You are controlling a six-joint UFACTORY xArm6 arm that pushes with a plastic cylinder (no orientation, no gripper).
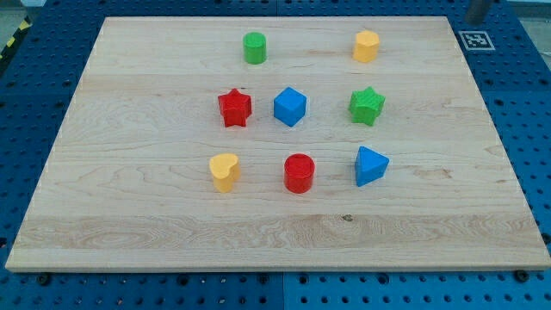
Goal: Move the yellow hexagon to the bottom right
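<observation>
The yellow hexagon point(366, 46) stands near the view's top right on the wooden board point(129, 215). Below it sit the green star point(367, 105) and the blue triangle point(370, 165). My tip does not show on the board; only a grey stub point(479, 9) at the view's top right edge is visible, far from every block.
A green cylinder point(254, 47) is at the top middle. A red star point(234, 108) and a blue cube point(290, 106) are in the middle row. A yellow heart point(224, 171) and a red cylinder point(300, 173) are in the lower row. A marker tag point(475, 40) lies off the board's top right corner.
</observation>
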